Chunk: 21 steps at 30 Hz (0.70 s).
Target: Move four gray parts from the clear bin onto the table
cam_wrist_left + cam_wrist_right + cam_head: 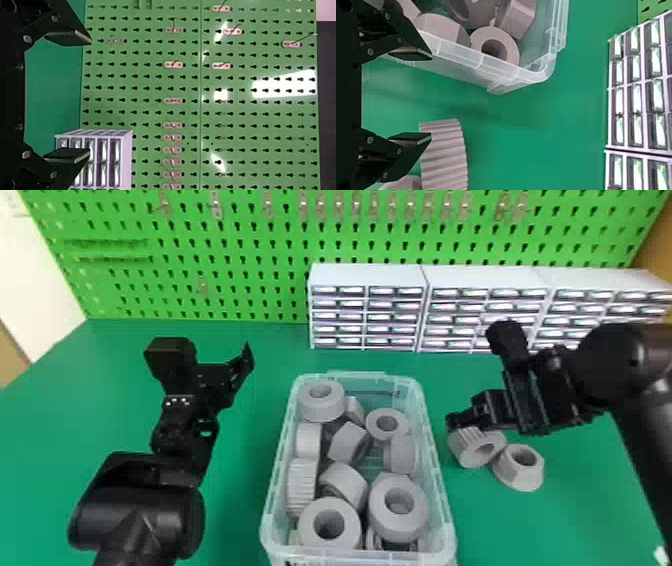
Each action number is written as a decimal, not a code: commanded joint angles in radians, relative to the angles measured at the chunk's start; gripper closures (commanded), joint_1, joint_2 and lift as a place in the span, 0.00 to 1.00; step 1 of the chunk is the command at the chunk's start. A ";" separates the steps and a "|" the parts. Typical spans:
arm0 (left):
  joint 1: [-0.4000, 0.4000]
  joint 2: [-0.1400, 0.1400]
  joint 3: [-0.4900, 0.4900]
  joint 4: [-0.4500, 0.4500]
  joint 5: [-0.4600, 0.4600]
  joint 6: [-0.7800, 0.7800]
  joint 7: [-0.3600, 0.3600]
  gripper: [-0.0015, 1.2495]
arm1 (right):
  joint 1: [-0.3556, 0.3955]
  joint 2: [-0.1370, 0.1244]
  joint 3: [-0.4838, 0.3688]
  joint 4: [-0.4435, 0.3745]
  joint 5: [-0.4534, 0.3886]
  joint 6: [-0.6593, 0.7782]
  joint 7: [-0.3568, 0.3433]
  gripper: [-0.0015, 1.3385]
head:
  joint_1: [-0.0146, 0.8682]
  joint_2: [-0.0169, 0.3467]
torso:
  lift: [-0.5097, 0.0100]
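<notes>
two gray parts (466, 453) on table (560, 520)

location: lower right of the head view, beside the clear bin (444, 490), lower center, which holds more. my right gripper (454, 421): near them, fingers apart. my left gripper (241, 371): center left, fingers apart.

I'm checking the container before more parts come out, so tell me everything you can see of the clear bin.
The clear bin is an open, see-through box that looks like plastic, longer front to back than side to side, with rounded corners, a projecting rim and a tab at its far end. It stands upright on the green table. Jumbled gray parts fill much of it, some resting against its walls, including a ribbed one at the left.
</notes>
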 commanded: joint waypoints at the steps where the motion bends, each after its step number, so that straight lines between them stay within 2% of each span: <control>1: 0.000 0.004 -0.004 0.000 0.005 0.000 0.002 0.23 | 0.020 -0.001 -0.024 0.000 0.026 0.001 0.000 0.40 | 0.80 0.24 | 0.88; 6: -0.003 0.005 -0.007 0.000 0.005 0.000 0.006 0.23 | 0.029 -0.003 -0.058 -0.002 0.056 0.001 0.000 0.40 | 0.80 0.24 | 0.88; 13: -0.003 0.005 -0.009 0.000 0.001 0.000 0.007 0.23 | 0.034 -0.001 -0.049 0.009 0.089 0.001 0.000 0.40 | 0.80 0.24 | 0.88; 21: 0.000 0.010 -0.006 0.000 -0.004 0.000 0.007 0.23 | 0.046 -0.001 -0.038 0.020 0.084 0.001 0.000 0.40 | 0.80 0.24 | 0.88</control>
